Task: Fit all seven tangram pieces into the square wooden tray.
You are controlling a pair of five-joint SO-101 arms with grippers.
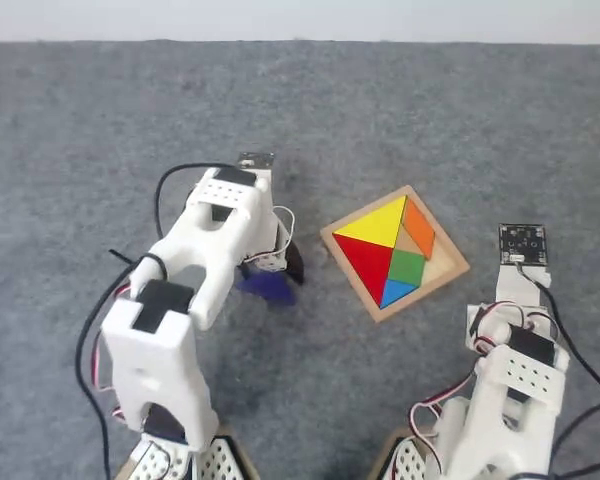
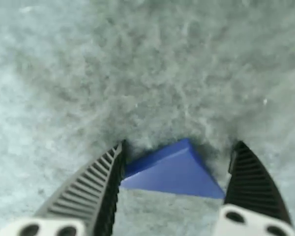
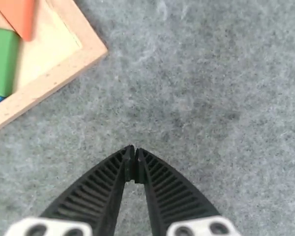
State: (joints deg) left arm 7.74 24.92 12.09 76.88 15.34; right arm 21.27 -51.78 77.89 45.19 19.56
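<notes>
Square wooden tray (image 1: pixel 380 311): pale raised rim, sitting corner-on on the bench (image 1: pixel 460 120), which has a grey, fuzzy felt-like cover.

Tray contents: yellow triangle (image 1: pixel 375 228), red triangle (image 1: pixel 365 262), orange piece (image 1: pixel 418 225), green square (image 1: pixel 407 266), light-blue triangle (image 1: pixel 395 291). The floor is bare wood at the corner toward the right arm.

Dark blue triangle (image 2: pixel 172 172): flat on the felt, apart from the tray, between the spread ribbed fingers of the left hand (image 2: pixel 180 145).

Right hand (image 3: pixel 131 153): clenched, holding nothing, over felt near a tray corner.

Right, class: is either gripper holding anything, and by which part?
Right gripper: nothing. Left gripper brackets the blue triangular piece at its two sharp corners; whether it grips cannot be told.
</notes>
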